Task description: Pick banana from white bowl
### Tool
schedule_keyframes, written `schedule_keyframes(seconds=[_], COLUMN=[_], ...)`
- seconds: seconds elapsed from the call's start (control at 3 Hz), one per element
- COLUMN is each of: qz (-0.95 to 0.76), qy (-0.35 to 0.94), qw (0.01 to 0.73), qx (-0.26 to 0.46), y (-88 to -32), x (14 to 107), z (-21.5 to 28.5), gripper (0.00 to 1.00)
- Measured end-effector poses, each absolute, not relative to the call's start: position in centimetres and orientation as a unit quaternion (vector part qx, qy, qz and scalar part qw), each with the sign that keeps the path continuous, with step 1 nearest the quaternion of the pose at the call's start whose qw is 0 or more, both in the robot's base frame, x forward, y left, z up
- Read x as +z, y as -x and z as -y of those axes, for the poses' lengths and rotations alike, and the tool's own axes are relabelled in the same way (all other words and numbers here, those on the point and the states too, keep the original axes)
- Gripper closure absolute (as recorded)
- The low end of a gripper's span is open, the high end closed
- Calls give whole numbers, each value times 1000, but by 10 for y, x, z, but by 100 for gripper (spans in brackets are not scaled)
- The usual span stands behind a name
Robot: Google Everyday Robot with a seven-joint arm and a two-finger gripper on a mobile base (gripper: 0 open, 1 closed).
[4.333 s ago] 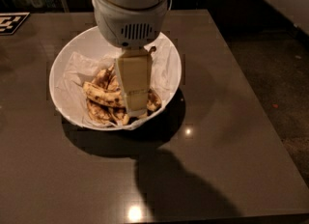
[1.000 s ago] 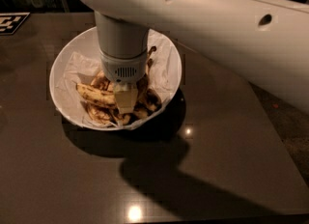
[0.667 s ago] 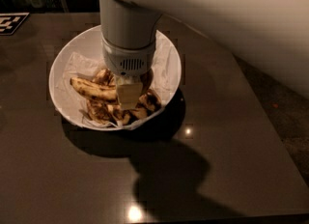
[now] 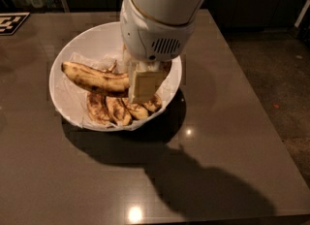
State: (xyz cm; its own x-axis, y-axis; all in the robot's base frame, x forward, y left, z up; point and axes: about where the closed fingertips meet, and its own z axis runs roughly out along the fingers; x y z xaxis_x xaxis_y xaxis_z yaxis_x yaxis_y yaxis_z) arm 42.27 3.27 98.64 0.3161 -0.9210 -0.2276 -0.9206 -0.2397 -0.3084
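Note:
The white bowl (image 4: 72,49) with crumpled paper lining sits on the dark table. The banana (image 4: 94,78), long, yellow with brown speckles, is lifted above the shorter, browner bananas (image 4: 116,110) and sticks out to the left. My gripper (image 4: 144,84) is over the bowl's right half and shut on the banana's right end. Its cream finger (image 4: 146,86) covers that end. The white wrist housing (image 4: 155,30) hides the bowl's back right.
The dark brown table (image 4: 218,136) spreads around the bowl, with its right edge near the floor (image 4: 281,73). A black-and-white marker tag (image 4: 10,23) lies at the table's far left corner. The arm casts a shadow in front of the bowl.
The gripper went down into the bowl, closed on the long banana, and has risen; the banana is now lifted clear of the others and swung out to the left.

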Motion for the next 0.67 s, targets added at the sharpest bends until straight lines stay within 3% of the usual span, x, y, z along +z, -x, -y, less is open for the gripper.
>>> schedule_keyframes(seconds=[0.67], qz=[-577], qy=[793], qw=[194], qx=[19], y=[-384], x=[1008], z=[4], gripper=[100])
